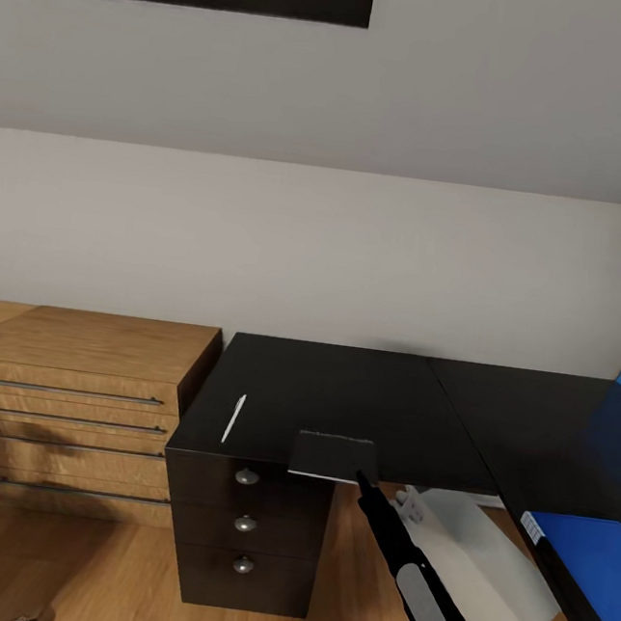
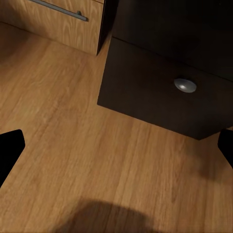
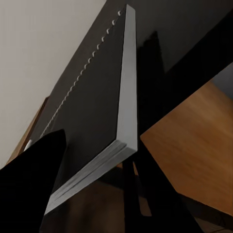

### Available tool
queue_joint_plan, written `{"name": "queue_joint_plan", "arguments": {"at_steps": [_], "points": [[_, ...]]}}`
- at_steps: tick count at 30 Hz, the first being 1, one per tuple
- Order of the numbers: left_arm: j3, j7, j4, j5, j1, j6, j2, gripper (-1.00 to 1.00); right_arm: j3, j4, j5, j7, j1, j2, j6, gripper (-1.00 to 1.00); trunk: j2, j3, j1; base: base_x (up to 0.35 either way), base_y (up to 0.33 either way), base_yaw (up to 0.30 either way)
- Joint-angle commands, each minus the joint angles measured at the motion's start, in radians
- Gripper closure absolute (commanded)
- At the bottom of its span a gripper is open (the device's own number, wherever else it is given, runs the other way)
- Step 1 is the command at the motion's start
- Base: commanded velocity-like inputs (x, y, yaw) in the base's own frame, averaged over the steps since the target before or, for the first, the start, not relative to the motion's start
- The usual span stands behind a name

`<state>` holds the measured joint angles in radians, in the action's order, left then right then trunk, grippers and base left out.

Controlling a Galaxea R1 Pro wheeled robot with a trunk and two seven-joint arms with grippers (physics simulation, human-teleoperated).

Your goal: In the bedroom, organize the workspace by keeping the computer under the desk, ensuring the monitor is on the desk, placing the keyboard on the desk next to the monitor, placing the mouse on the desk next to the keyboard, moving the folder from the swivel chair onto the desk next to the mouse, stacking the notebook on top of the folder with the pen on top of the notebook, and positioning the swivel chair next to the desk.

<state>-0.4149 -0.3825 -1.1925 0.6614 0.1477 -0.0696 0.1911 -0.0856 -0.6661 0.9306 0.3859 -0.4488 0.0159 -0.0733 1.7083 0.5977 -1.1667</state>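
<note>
Your right gripper (image 1: pixel 365 477) pinched the notebook (image 1: pixel 332 457) at its near corner on the desk (image 1: pixel 339 392); the folder (image 1: pixel 577 549) lay well to the notebook's right.

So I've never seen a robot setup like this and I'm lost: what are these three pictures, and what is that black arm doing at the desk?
They are simulator renders from one wheeled robot with two arms. The big picture comes from its head camera, looking down over a black desk beside a wooden drawer chest. The other two come from cameras near each gripper.

On the desk lie a thin white pen and, at the far right, a blue folder. The right gripper is at the desk's front edge, its fingers either side of a black notebook; the right wrist view shows that notebook edge-on with its pale pages.

The left wrist view looks at wood floor and a desk drawer knob; that gripper is open and holds nothing.
</note>
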Motion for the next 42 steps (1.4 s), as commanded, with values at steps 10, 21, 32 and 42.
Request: {"name": "queue_joint_plan", "arguments": {"at_steps": [10,21,32,42], "points": [[-0.004,-0.009,0.001,0.01,0.0,-0.009,0.001,-1.0,-0.005,0.002,0.007,0.001,-0.001,-0.001,-0.007,1.0,-0.014,-0.005,0.008,0.0,0.0,0.0],[-0.002,-0.009,0.028,0.01,0.0,-0.007,0.001,-1.0,-0.005,-0.205,0.005,-0.025,0.039,-0.003,-0.004,1.0,-0.091,-0.04,0.05,0.0,0.0,0.0],[-0.003,-0.01,0.036,0.01,0.0,-0.007,0.001,-1.0,-0.003,-0.617,0.005,-0.265,0.247,-0.011,0.008,1.0,-0.168,-0.074,0.092,0.0,0.0,0.0],[-0.005,-0.011,0.055,0.009,0.0,-0.007,-0.002,-1.0,-0.003,-0.645,0.011,-0.275,0.266,-0.023,0.008,1.0,-0.182,-0.081,0.1,-0.003,0.0,-0.184]]}}
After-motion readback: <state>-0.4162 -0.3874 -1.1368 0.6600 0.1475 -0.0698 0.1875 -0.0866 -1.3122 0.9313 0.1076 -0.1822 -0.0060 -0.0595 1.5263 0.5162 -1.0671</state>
